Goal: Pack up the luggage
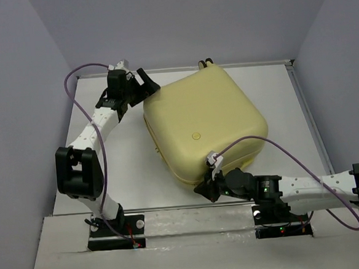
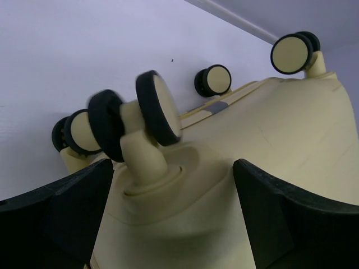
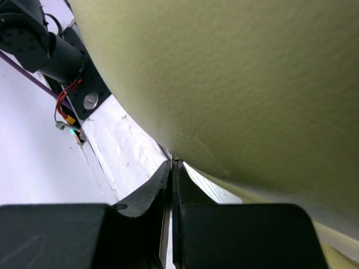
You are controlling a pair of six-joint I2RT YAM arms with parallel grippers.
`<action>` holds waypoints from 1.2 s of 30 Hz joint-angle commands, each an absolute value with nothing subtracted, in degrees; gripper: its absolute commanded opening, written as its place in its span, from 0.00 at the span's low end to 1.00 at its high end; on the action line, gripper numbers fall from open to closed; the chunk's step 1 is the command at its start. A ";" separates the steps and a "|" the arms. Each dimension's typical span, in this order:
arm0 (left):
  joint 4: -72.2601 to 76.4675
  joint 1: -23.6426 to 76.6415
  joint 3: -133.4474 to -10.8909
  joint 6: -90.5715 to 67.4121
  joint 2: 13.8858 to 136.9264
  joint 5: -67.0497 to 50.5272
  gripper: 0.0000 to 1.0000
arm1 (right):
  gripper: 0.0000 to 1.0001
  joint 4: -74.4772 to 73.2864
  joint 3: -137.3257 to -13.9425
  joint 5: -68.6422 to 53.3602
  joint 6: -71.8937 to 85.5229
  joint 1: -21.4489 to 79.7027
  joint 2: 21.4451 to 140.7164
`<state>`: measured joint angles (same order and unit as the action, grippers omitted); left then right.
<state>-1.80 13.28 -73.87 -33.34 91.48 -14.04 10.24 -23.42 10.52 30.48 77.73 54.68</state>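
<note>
Luggage [image 1: 201, 130] lies flat on the desk [image 1: 288, 102], lid shut, center-right, turned diagonal to the desk edges.

My left jaws are spread wide at its far-left corner. A wheel [image 2: 151, 109] sits just ahead, roughly btwn the two sides, and I see no contact. My right jaws are pressed together, holding nothing, tips at the near corner, well above the desk.

Risks, as I judge them:
- Right tips are at the shell's side. A push fwd could skid the case, since the shell looks smooth.
- Left jaws could snag the wheel stem if I swing sideways, which would spin the case.
- Right arm's purple cable [image 1: 279, 146] arcs over the near-right corner and could drag on the shell.
- Can't tell if the seam is fastened, so the lid may pop up.

Orientation: wheel end points far-left, opposite end near-right, by my right arm. The case is squarish, so the long axis is hard to call. I'd guess it runs wheel end to opposite end, on that diagonal.
</note>
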 commanded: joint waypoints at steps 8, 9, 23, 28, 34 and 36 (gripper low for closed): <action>2.02 12.66 -78.49 -35.86 95.53 -15.21 0.99 | 0.07 12.22 -25.40 7.56 31.55 78.75 51.94; 2.11 12.66 -79.18 -35.95 96.84 -15.21 0.99 | 0.07 12.22 -25.40 7.65 31.55 78.75 52.12; 13.00 10.99 -75.67 -41.92 99.58 -17.75 0.93 | 0.07 12.13 -25.58 7.65 32.34 78.75 52.73; 13.36 10.99 -77.87 -42.27 102.04 -19.51 0.89 | 0.07 12.04 -25.84 9.05 32.26 78.75 53.09; 22.67 9.85 -74.27 -46.58 102.13 -22.06 0.33 | 0.07 12.04 -26.54 15.72 30.59 77.71 53.96; 24.25 8.53 -72.26 -47.11 100.47 -20.32 0.06 | 0.07 12.56 -26.37 13.73 29.54 73.76 53.70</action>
